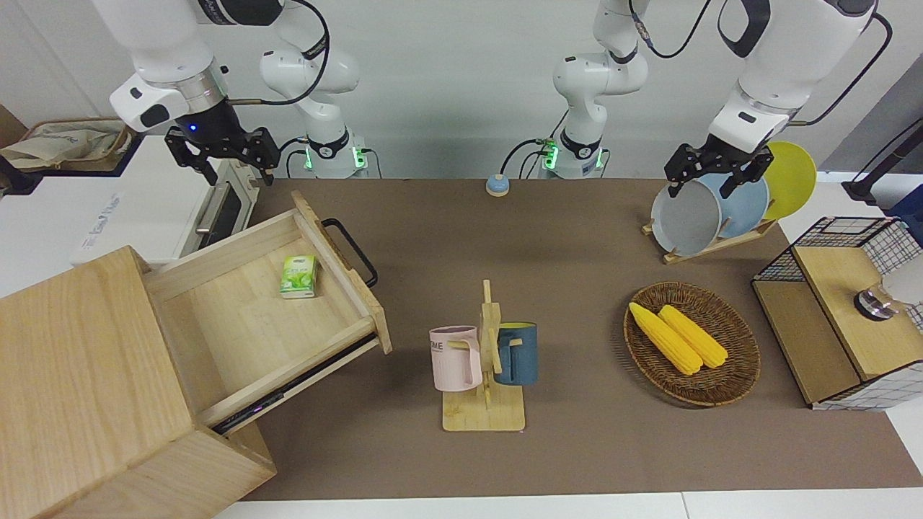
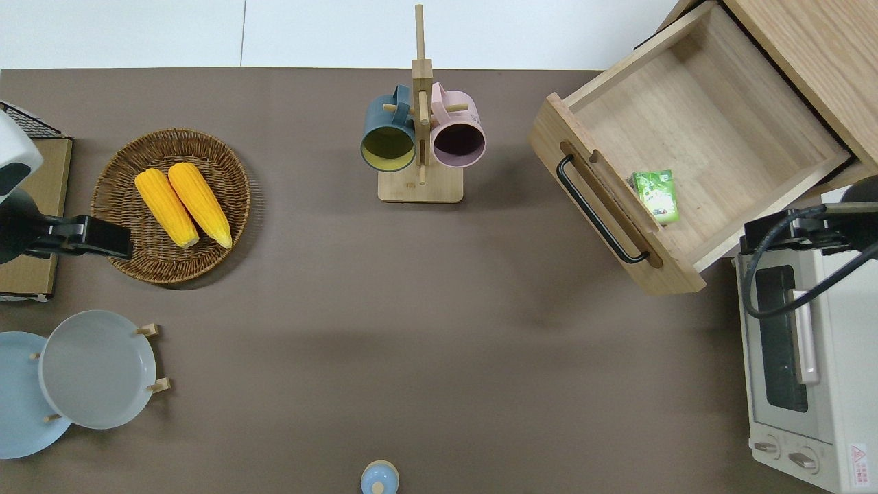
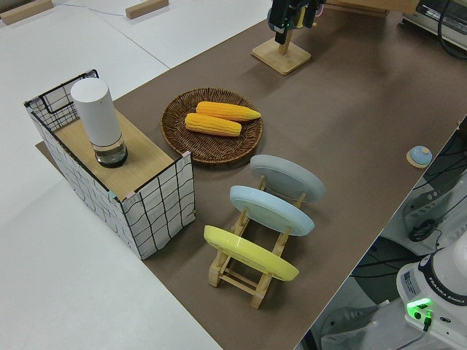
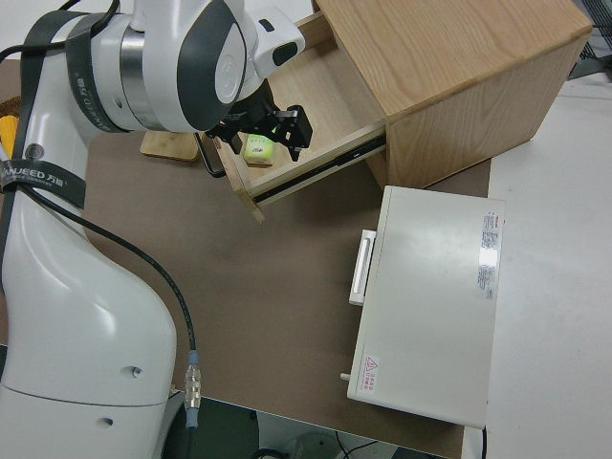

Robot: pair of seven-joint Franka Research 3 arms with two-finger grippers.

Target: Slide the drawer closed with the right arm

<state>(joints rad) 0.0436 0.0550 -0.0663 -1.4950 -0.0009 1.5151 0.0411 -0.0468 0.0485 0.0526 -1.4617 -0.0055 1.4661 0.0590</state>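
- Drawer [image 1: 281,310] stands pulled far out of the wooden cabinet [image 1: 86,389] at the right arm's end of the table [image 1: 562,288], its black loop handle [image 1: 351,251] untouched.
- Right end effector [image 1: 220,155] hangs in the air over the white toaster oven [image 2: 796,370], beside the drawer, fingers spread apart and holding nothing.
- A small green packet [image 1: 298,276] lies inside the drawer, close to its front panel.
- Left end effector [image 1: 710,173] is parked, fingers apart.
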